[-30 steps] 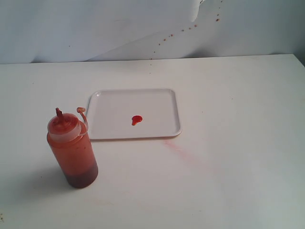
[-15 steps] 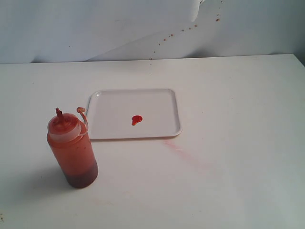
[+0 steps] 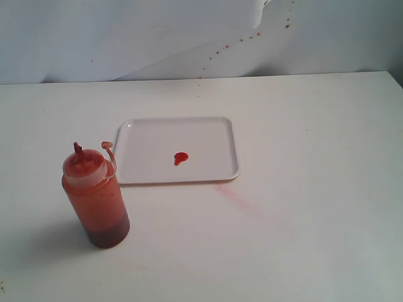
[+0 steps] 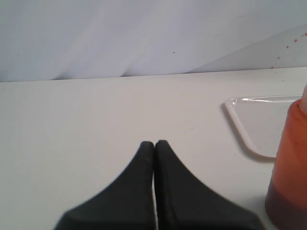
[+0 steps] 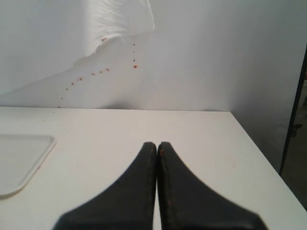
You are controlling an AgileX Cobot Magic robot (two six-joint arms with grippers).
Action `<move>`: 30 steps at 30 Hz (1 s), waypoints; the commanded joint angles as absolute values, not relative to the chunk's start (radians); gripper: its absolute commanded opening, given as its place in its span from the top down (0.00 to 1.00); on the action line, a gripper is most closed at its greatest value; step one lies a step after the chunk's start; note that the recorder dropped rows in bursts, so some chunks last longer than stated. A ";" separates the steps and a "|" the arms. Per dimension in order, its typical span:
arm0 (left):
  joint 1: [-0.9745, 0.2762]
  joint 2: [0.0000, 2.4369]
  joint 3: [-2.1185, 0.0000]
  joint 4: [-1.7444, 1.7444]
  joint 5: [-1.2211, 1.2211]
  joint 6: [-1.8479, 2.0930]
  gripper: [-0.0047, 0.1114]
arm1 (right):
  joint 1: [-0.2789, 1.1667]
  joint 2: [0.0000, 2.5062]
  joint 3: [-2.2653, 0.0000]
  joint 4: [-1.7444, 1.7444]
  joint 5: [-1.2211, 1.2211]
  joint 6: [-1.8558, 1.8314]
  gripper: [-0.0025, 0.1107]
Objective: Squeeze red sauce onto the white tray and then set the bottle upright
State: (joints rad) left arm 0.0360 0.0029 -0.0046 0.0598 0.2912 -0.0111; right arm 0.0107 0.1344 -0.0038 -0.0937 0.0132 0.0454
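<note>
A translucent squeeze bottle (image 3: 96, 198) of orange-red sauce stands upright on a white table (image 3: 315, 157), its base off the white tray (image 3: 151, 141) and near the tray's front left corner as the exterior camera sees it. The bottle's stained conical nozzle (image 3: 77, 148) points up, and its small tethered cap (image 3: 107, 146) hangs open on the side facing the tray. Darker sauce has settled in the bottom of the bottle. On the tray, slightly toward its front edge and near the middle of its width, sits 1 small glossy blob of red sauce (image 3: 181, 158), clear of the rim on every side. A faint pale-pink streak (image 3: 242, 200) marks the table, running away from the tray's front right corner. Beyond the tray's far edge hangs a white backdrop (image 3: 126, 38) speckled with small reddish spots. Neither arm appears in the exterior view. The left wrist camera shows the left gripper (image 4: 154, 143) with its 2 black fingers pressed together and nothing between them, well above bare table on the bottle's side of the tray, with the bottle and 2 tray corners in frame. The right wrist camera shows the right gripper (image 5: 157, 145) likewise closed tight and empty, over bare table off the tray, with 2 rounded tray corners in frame.
</note>
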 commanded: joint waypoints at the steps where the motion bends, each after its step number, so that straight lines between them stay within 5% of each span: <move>1: 0.031 0.000 0.000 0.063 0.285 -0.019 0.96 | -0.002 0.098 0.000 -0.086 0.097 0.046 0.98; 30: 0.031 0.000 0.000 0.063 0.285 -0.019 0.96 | 0.000 0.038 0.000 -0.034 0.311 0.060 0.98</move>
